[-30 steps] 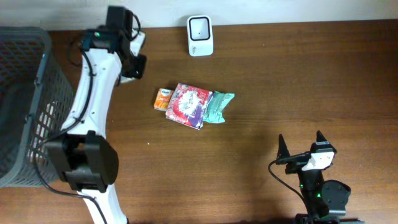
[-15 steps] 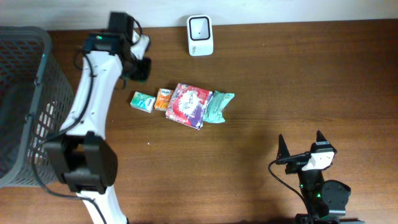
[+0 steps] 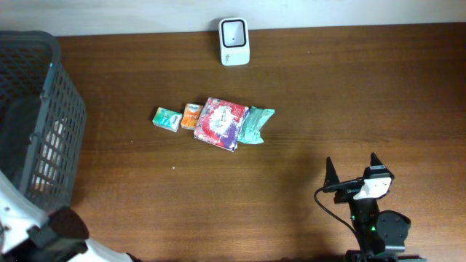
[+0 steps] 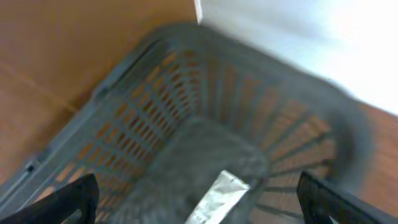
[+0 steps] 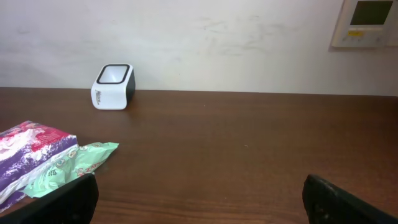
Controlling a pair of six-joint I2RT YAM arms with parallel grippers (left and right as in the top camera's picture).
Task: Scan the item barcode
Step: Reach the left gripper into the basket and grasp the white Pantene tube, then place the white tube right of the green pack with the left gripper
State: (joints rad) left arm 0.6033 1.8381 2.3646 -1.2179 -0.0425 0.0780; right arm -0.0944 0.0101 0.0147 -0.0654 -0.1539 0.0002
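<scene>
left gripper [image 4: 198, 186]: jaws spread wide with nothing between them, hanging over the open mouth of the grey mesh basket [image 4: 186, 93]; this view is blurred. a silvery packet [image 4: 219, 194] shows between the fingertips, on the basket floor.

right gripper [image 3: 351, 161]: jaws likewise wide apart and empty, low near the front edge of the wooden table [image 3: 349, 94], on its right side.

items for scanning: four in a close row at mid-table, well apart from both grippers, between the basket and the right gripper. from the basket side: small green box [image 3: 167, 118], small orange box [image 3: 191, 116], red-and-purple packet [image 3: 221, 123], mint-green pouch [image 3: 255, 124]. in the right wrist view the packet and pouch lie ahead and to the left of the fingers.

barcode scanner [image 3: 234, 41]: white, upright at the table's far edge by the wall [image 5: 217, 43], beyond the row and apart from it.
</scene>
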